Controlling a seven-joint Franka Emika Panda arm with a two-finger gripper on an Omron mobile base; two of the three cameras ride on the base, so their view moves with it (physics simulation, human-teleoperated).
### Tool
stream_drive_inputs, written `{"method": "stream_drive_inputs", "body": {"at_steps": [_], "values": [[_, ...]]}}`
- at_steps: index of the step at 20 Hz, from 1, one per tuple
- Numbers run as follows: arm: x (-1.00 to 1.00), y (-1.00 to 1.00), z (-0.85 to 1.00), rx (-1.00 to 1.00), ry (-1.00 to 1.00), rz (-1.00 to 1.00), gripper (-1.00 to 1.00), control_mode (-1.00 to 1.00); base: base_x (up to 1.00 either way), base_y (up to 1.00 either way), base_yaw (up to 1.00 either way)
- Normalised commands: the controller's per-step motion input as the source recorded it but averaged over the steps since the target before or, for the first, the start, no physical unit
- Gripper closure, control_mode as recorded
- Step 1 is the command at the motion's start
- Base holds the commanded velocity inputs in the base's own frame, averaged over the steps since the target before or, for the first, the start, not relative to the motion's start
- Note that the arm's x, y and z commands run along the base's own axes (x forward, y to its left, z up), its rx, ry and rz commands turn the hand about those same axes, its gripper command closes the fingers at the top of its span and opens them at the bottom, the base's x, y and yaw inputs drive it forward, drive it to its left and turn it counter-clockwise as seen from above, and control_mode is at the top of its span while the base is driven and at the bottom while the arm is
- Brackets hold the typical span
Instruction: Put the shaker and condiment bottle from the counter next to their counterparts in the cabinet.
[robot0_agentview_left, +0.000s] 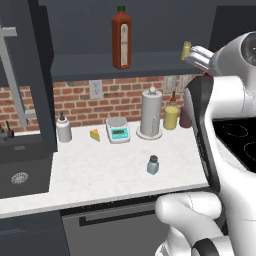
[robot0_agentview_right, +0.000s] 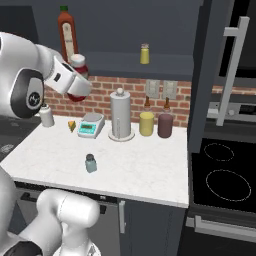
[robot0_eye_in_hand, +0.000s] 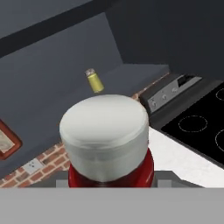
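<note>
tool (robot0_agentview_right: 77, 85) grips the condiment bottle (robot0_eye_in_hand: 109, 144), raised near the cabinet (robot0_agentview_right: 165, 62) shelf.

Illumination is even and diffuse, with no glare. The bench (robot0_agentview_left: 100, 170) renders bright; the cabinet (robot0_agentview_left: 80, 30) interior stays dim. Shadows are faint. All views are sharp, without edge distortion or blur.

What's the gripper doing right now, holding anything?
Gripper: shut on the small red condiment bottle, white cap up, lifted near the cabinet shelf.
</note>
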Motion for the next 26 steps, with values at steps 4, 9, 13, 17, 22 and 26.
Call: {"method": "stream_drive_inputs", "body": {"at_steps": [4, 9, 13, 17, 22, 26], "values": [[-0.12, 0.00, 0.88, -0.04, 0.14, 0.00, 1.00, -1.00, 0.00, 0.00, 0.00], [0.13, 0.18, 0.18, -0.22, 0.12, 0.05, 1.00, -1.00, 0.00, 0.00, 0.00], [0.37, 0.19, -0.20, -0.35, -0.03, 0.22, 1.00, -1.00, 0.00, 0.00, 0.00], [0.63, -0.16, -0.03, -0.08, -0.07, 0.22, 1.00, -1.00, 0.00, 0.00, 0.00], [0.31, -0.11, -0.10, -0.04, -0.01, 0.06, 1.00, -1.00, 0.00, 0.00, 0.00], [0.25, 0.00, -0.41, -0.18, 0.00, 0.01, 1.00, -1.00, 0.00, 0.00, 0.00]]}}
